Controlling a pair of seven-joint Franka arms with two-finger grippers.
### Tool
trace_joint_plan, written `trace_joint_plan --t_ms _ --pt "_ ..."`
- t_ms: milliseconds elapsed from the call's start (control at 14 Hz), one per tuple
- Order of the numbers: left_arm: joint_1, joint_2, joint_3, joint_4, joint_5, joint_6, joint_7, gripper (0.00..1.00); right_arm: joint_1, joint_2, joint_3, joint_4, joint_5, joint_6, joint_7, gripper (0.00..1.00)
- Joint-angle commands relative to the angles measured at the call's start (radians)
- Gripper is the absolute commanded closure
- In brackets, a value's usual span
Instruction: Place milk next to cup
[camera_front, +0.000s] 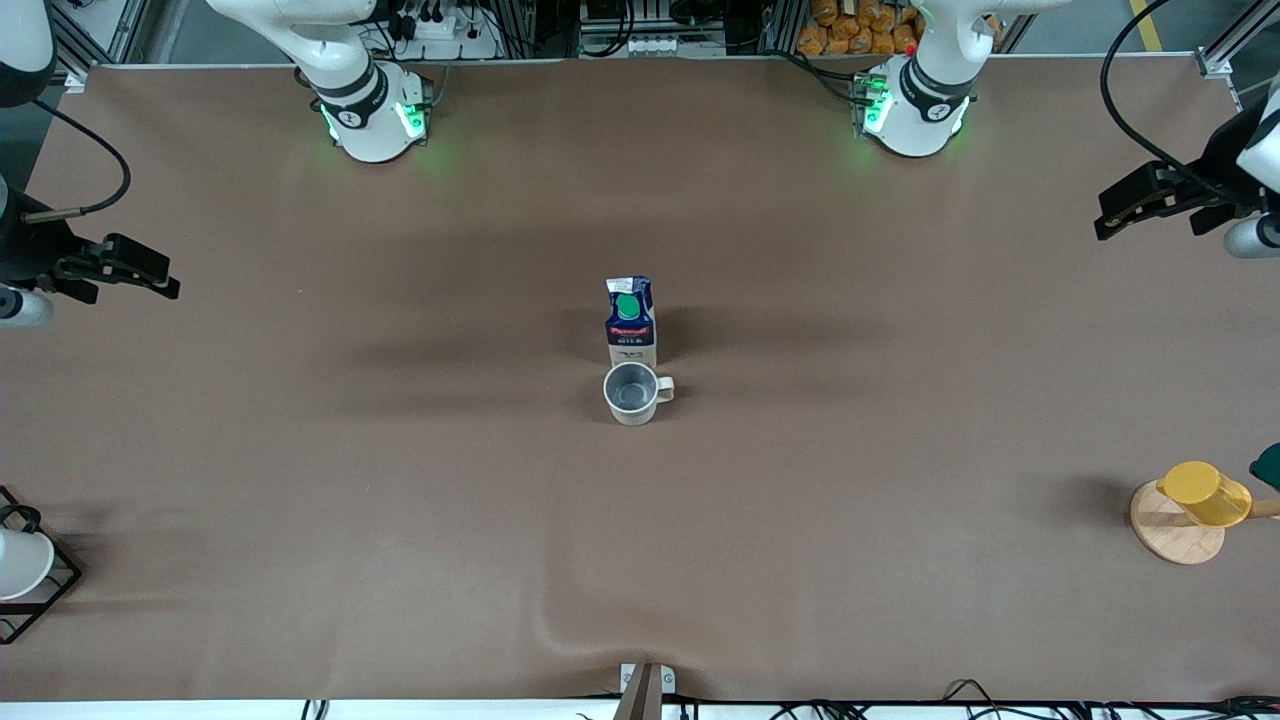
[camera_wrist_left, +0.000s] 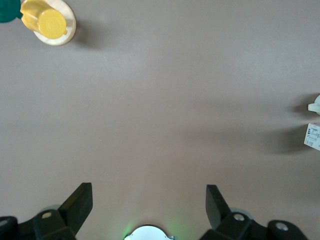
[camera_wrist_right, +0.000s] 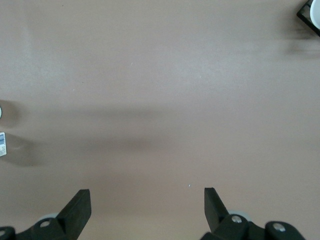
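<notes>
While upright at the middle of the table (camera_front: 300, 500), milk (camera_front: 631, 322) just beside cup (camera_front: 634, 392), cup on the side nearer the front camera, handle toward the left arm's end. Left gripper (camera_wrist_left: 149, 202) up over the left arm's end of the table, waiting, fingers apart, holding nothing. Right gripper (camera_wrist_right: 147, 207) over the right arm's end, likewise waiting, fingers apart, empty. Yellow cup (camera_front: 1206, 493) on a round wooden board (camera_front: 1176, 532) near the front corner at the left arm's end. White cup (camera_front: 20, 562) in a black wire frame (camera_front: 45, 590) at the corner toward the right arm's end.
</notes>
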Motion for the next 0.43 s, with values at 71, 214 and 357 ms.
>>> trace_joint_plan --t_ms 71,214,357 --pt "-0.006 -0.022 0.000 -0.045 0.012 0.041 -0.045 0.00 0.008 0.002 -0.006 0.012 0.012 -0.012 -0.001 0.00" --pt "-0.008 -0.022 0.000 -0.039 0.012 0.041 -0.038 0.00 0.008 0.005 -0.006 0.012 0.012 -0.011 -0.001 0.00" --pt "-0.008 -0.021 0.000 -0.038 0.013 0.041 -0.034 0.00 0.021 0.005 -0.006 0.012 0.012 -0.009 0.001 0.00"
